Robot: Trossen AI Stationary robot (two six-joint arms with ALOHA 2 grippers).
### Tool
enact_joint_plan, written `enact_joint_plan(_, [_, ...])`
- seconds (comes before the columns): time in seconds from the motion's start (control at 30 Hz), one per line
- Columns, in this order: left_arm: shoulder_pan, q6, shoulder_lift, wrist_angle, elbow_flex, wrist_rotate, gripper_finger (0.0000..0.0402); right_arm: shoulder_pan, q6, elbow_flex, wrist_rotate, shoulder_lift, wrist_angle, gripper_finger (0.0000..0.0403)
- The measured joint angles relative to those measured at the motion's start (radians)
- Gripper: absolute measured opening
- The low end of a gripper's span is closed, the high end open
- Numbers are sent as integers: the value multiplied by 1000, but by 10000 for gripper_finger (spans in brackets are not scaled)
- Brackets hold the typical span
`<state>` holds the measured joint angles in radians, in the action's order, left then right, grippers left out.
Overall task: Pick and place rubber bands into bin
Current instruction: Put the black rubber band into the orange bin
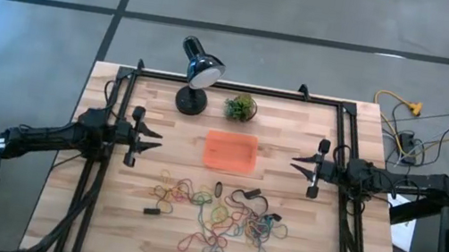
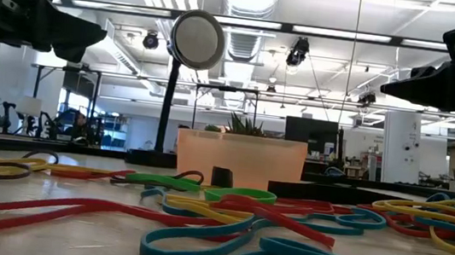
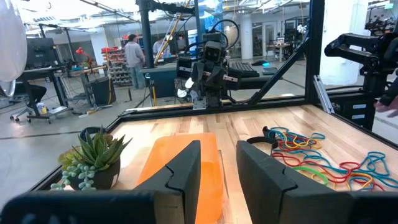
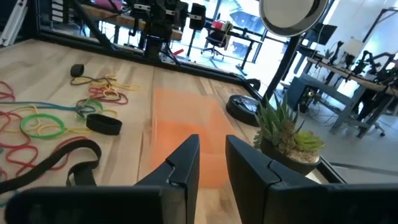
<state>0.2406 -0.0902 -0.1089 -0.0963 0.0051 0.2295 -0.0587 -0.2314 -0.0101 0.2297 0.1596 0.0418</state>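
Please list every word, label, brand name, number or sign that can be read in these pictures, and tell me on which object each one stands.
None can be read.
The bin, the rubber bands, the desk lamp and the plant show no print.
The left gripper and right gripper show no readable label.
Screens and shelves in the room behind, in the left wrist view, are too blurred to read.

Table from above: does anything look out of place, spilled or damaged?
Nothing looks damaged. The rubber bands lie scattered loose on the table, none in the bin yet. Both the left gripper and right gripper hover at the sides, jaws open.
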Motion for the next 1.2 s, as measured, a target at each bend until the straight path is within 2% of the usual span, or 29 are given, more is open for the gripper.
enact_joint_plan(0.07, [0,19,0,0,0,0,89,0,-12,0,0,0,0,72])
enact_joint_plan(0.23, [0,182,0,-1,0,0,89,0,9,0,0,0,0,72])
enact_joint_plan(0.4, [0,190,0,-44,0,0,89,0,37,0,-1,0,26,72])
enact_joint_plan(0.67, [0,190,0,-214,0,1,89,0,299,0,-1,0,80,73])
enact_joint_plan(0.93, [0,189,0,-375,0,1,89,0,251,0,8,0,108,72])
enact_joint_plan(1.2, [0,190,0,-392,0,35,89,0,232,0,9,0,106,72])
